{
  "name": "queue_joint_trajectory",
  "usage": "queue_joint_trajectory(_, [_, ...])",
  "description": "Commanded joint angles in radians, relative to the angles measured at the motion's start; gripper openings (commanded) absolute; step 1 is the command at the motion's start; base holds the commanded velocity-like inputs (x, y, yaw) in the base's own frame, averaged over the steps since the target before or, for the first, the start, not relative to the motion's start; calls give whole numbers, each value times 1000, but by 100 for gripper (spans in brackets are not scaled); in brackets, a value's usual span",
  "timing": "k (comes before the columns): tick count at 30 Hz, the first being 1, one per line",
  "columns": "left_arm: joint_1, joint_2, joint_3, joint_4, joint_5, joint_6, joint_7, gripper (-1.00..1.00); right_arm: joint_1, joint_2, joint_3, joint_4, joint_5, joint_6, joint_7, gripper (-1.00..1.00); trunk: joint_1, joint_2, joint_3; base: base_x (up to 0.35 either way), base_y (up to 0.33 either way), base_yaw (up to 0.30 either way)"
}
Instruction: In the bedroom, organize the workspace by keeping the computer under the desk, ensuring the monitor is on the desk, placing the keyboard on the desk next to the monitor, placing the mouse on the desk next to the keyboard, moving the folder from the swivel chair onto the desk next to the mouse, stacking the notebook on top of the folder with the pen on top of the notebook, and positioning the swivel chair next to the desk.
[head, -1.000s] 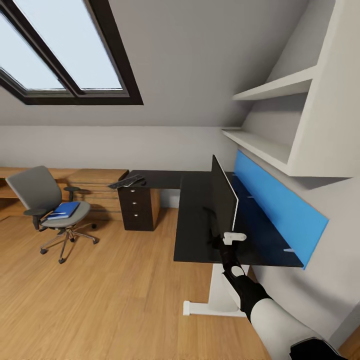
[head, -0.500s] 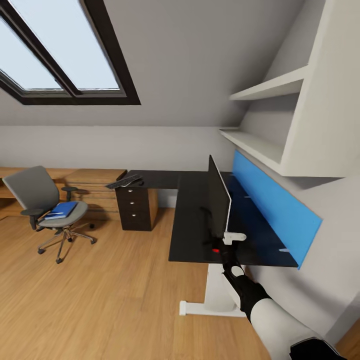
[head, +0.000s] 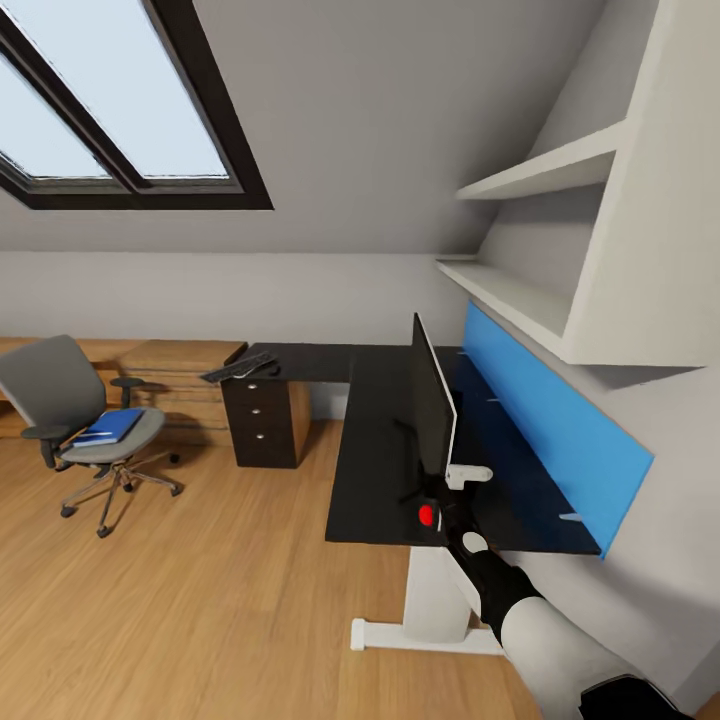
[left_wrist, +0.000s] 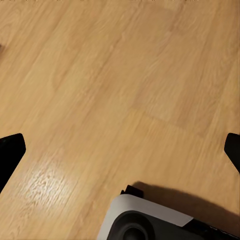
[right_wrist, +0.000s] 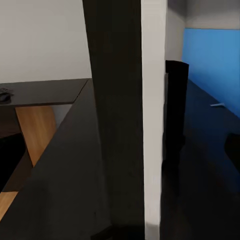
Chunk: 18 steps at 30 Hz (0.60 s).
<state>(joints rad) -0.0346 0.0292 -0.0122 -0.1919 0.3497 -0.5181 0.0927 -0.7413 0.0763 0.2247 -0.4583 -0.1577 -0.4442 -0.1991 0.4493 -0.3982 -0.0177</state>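
While the monitor (head: 432, 405) already stands upright on the black table (head: 380, 440), seen edge-on from the head camera with its white back toward the blue wall panel (head: 555, 420), most of the tidying looks undone. The right gripper (head: 440, 500) sits at the monitor's near lower corner, at about 5 o'clock in the head view, close by the red dot (head: 426, 515). In the right wrist view the monitor's edge (right_wrist: 127, 115) fills the centre right in front of the camera, but whether the fingers are clamped on it or merely beside it I cannot tell.

The left gripper's two dark fingers (left_wrist: 10, 155) show at opposite borders of the left wrist view, spread wide, with nothing between them but the wood floor (left_wrist: 115, 90).

Over at 9 o'clock the swivel chair (head: 75, 420) stands well apart from the table, with the blue folder (head: 110, 427) lying on its seat; something pale rests on the folder, too small to name. The keyboard (head: 235, 368) lies at the table's far corner above the drawer unit (head: 262, 420), partly overhanging the edge and far from the monitor. A small dark thing beside it may be the mouse, though I cannot be sure.

By my reckoning only the monitor step is near settled; keyboard, mouse, folder, notebook, pen and chair remain.
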Motion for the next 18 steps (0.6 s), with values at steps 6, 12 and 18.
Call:
queue_joint_trajectory(6, [-1, 1, -2, 0, -3, -3, 6, 100, -1, 0, 8, 1, -10, -4, -6, 100, 1, -2, -2, 92, -1, 0])
queue_joint_trajectory(12, [-1, 1, -2, 0, -3, -3, 6, 100, -1, 0, 8, 1, -10, -4, -6, 100, 1, -2, -2, 255, 0, 0])
queue_joint_trajectory(18, [-1, 1, -2, 0, -3, -3, 6, 100, -1, 0, 9, 0, -10, -4, -6, 100, 1, -2, -2, 105, 40, 0])
